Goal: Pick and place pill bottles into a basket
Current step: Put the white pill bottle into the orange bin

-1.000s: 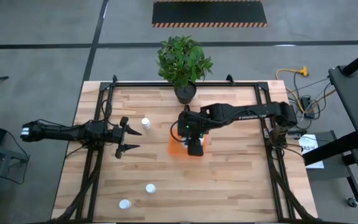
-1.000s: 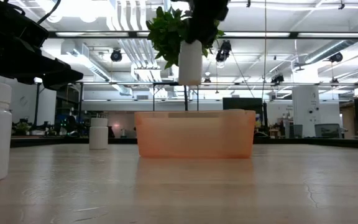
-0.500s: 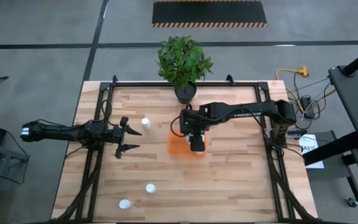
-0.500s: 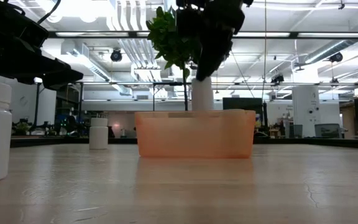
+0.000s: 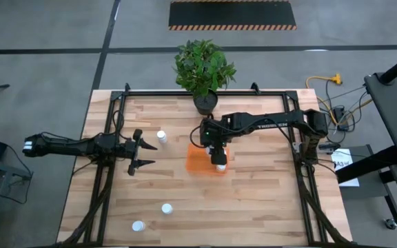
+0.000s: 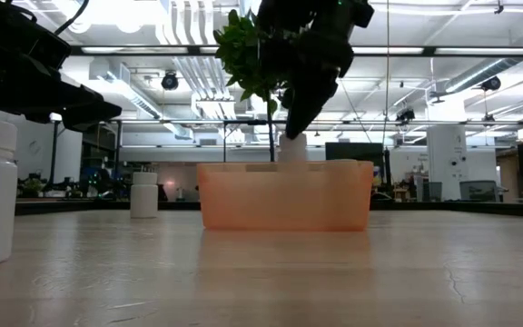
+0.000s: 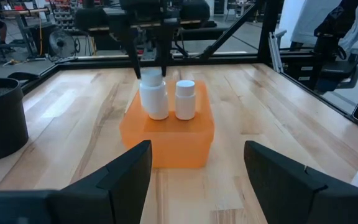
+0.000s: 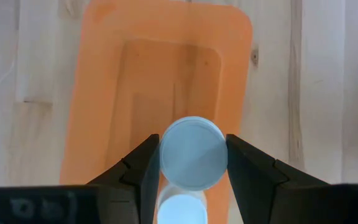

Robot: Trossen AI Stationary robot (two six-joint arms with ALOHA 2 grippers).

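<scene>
The right gripper (image 8: pixel 193 163) clasps a small white cylindrical pill bottle (image 7: pixel 153 94) by its cap, lowering it into the bright orange rectangular plastic basket (image 5: pixel 197 161), touching or just beside another bottle (image 7: pixel 186 99) standing there. Releasing it tilted could topple both. The left gripper (image 7: pixel 197 171) waits open at the table's left. 3 bottles (image 5: pixel 161 136) remain on the wooden table (image 5: pixel 267 200). The basket floor beneath the held bottle is hidden.

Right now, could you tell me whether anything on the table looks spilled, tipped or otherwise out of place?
Nothing stands out. The right gripper holds a pill bottle upright in the orange basket beside another upright bottle; three loose bottles stand upright on the table.
</scene>
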